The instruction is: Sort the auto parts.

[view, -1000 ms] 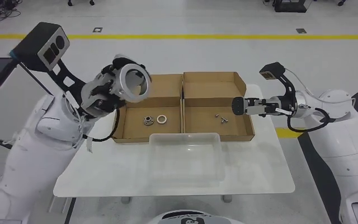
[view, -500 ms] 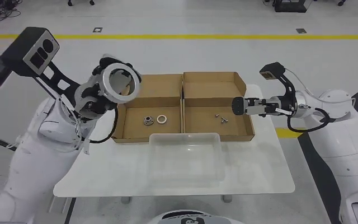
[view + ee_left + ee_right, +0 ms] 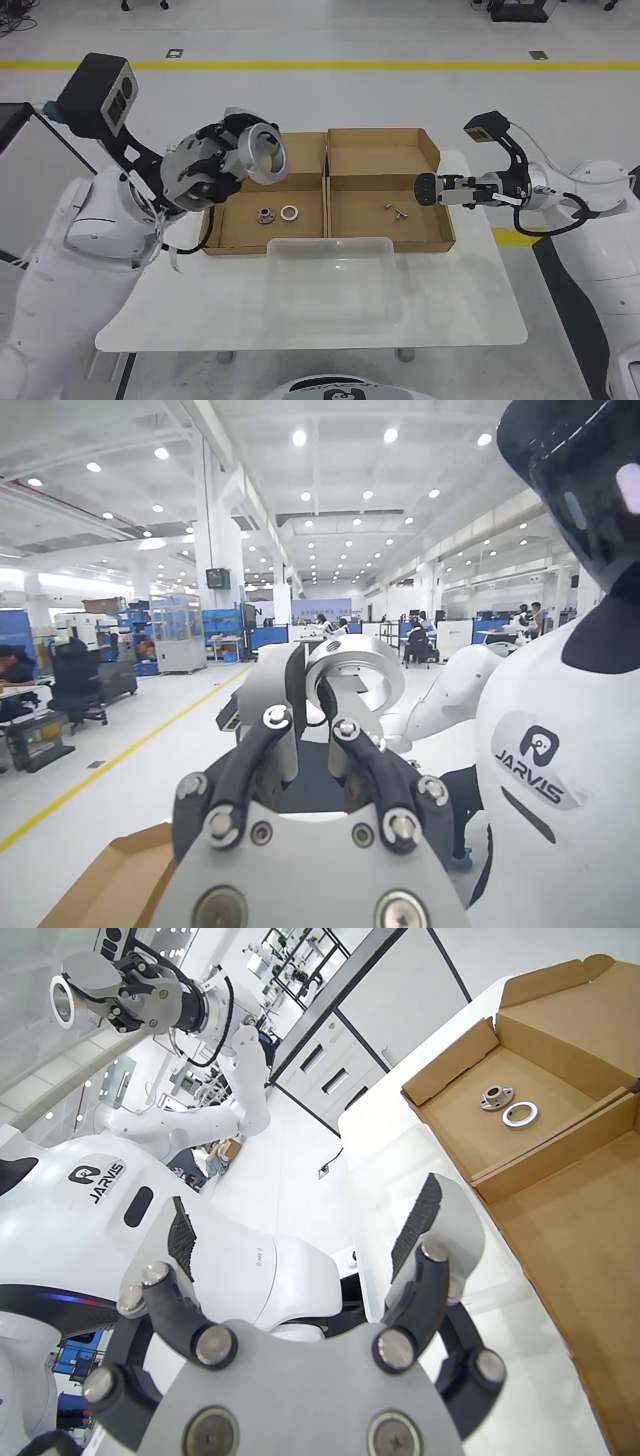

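Note:
My left gripper (image 3: 245, 160) is shut on a large silver metal ring (image 3: 262, 153), held high over the back left corner of the left cardboard box (image 3: 240, 230). That ring (image 3: 356, 672) stands clamped between the fingers in the left wrist view, and the ring (image 3: 61, 1002) also appears far off in the right wrist view. In the left box lie a flanged metal hub (image 3: 265, 214) and a small flat ring (image 3: 290, 212). The right box (image 3: 420, 160) holds small bolts (image 3: 397, 210). My right gripper (image 3: 424, 189) hangs open over the right box's right side, holding nothing.
A clear plastic bin (image 3: 330, 280) sits on the white table (image 3: 460, 300) in front of the two boxes. The hub (image 3: 494, 1097) and flat ring (image 3: 520, 1115) lie side by side on the box floor.
The left arm swung the big ring first leftward away from the boxes, then back right and forward toward the left box's back corner. The right arm stayed still.

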`<state>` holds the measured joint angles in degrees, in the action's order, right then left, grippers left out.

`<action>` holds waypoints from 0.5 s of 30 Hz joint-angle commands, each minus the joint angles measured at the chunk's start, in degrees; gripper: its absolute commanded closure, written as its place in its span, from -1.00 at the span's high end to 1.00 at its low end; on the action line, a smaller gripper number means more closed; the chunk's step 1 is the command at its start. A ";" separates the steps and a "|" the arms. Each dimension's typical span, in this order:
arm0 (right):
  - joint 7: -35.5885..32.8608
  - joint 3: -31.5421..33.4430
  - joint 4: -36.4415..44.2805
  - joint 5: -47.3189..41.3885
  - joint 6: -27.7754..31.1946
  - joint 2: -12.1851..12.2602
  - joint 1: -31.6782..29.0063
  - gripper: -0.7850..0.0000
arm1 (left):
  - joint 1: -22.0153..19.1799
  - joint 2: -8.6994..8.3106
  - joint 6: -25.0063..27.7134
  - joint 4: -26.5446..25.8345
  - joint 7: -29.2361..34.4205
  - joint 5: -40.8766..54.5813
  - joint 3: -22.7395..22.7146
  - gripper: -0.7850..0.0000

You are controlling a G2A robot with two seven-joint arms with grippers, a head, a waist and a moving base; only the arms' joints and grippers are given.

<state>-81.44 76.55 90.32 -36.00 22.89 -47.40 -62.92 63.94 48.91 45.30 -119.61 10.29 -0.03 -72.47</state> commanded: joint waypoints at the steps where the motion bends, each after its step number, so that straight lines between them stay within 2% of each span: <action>1: 0.00 0.00 0.00 0.00 0.00 0.00 0.00 1.00 | 0.28 0.36 2.90 0.07 -2.59 3.45 0.18 -1.00; 5: 0.00 0.00 0.00 0.00 0.00 0.00 0.00 1.00 | 0.05 0.97 8.08 0.48 -4.79 7.53 0.51 -1.00; 9: 0.00 0.00 0.00 0.00 0.00 0.00 0.00 1.00 | -0.42 1.47 10.74 1.05 -5.12 9.94 0.87 -1.00; 15: 0.00 0.00 0.00 0.00 0.00 0.00 0.00 1.00 | -0.82 1.66 6.91 2.20 0.05 6.00 0.00 -1.00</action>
<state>-81.44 76.55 90.32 -36.00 22.89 -47.40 -62.92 63.21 50.61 53.56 -117.53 8.53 7.84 -72.13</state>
